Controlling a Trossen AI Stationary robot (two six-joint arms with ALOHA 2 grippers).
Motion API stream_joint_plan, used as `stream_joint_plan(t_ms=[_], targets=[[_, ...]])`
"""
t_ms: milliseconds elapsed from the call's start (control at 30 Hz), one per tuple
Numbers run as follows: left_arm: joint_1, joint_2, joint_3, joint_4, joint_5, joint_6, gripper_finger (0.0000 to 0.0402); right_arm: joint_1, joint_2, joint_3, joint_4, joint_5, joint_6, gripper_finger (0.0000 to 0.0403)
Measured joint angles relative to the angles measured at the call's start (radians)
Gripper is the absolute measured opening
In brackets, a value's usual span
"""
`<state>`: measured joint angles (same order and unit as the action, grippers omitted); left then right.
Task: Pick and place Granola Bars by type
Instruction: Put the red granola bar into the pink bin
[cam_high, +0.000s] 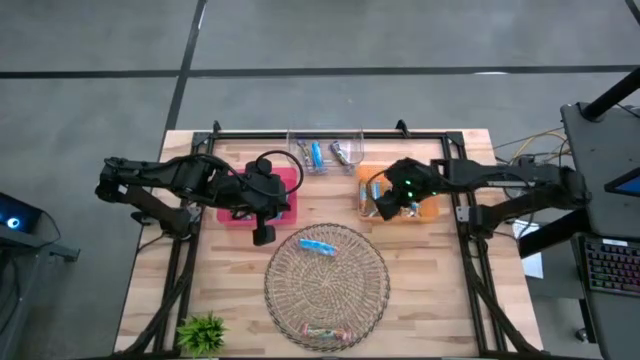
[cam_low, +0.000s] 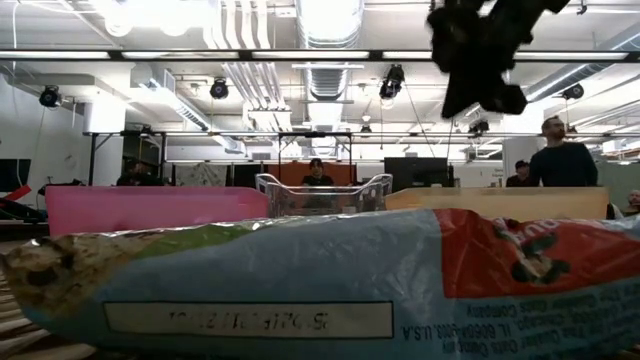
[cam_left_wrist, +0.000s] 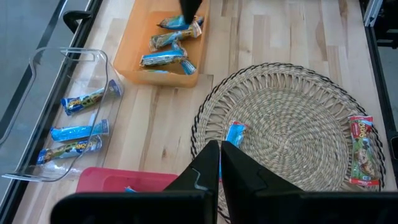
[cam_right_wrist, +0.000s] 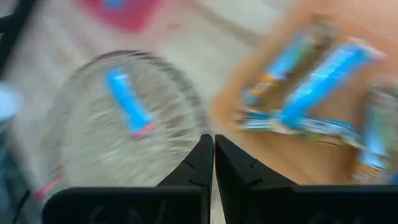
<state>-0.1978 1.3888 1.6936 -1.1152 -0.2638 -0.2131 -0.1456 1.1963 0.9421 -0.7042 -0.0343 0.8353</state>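
My left gripper (cam_high: 263, 236) hangs pinched shut and empty at the near edge of the pink tray (cam_high: 228, 213), with the blue bar (cam_high: 318, 245) on the woven mat (cam_high: 372, 300) just ahead of it. My right gripper (cam_high: 385, 208), also closed on nothing, hovers over the bars in the orange tray (cam_high: 432, 212). If I drop onto that blue bar without opening first, I would likely shove it across the mat; the loose weave could snag a fingertip too.
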Motion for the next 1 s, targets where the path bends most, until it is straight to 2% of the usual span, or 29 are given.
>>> stream_joint_plan(t_ms=[200,400,533,667,833,1000], targets=[[0.000,0.000,0.000,0.000,0.000,0.000,0.0000,0.123,-0.102,0.000,0.096,-0.080,-0.072,0.0008],[0.000,0.000,0.000,0.000,0.000,0.019,0.0000,0.246,-0.177,0.001,0.253,-0.079,-0.092,0.0008],[0.000,0.000,0.000,0.000,0.001,0.051,0.0000,0.305,-0.199,0.001,0.369,-0.030,-0.109,0.0008],[0.000,0.000,0.000,0.002,0.021,0.109,0.0000,0.336,-0.197,0.002,0.397,0.036,-0.120,0.0008],[0.000,0.000,0.000,0.019,0.047,0.138,0.0003,0.340,-0.192,0.002,0.399,0.042,-0.124,0.0008],[0.000,0.000,0.000,0.023,0.095,0.138,0.0041,0.340,-0.192,0.001,0.419,0.045,-0.138,0.0008]])
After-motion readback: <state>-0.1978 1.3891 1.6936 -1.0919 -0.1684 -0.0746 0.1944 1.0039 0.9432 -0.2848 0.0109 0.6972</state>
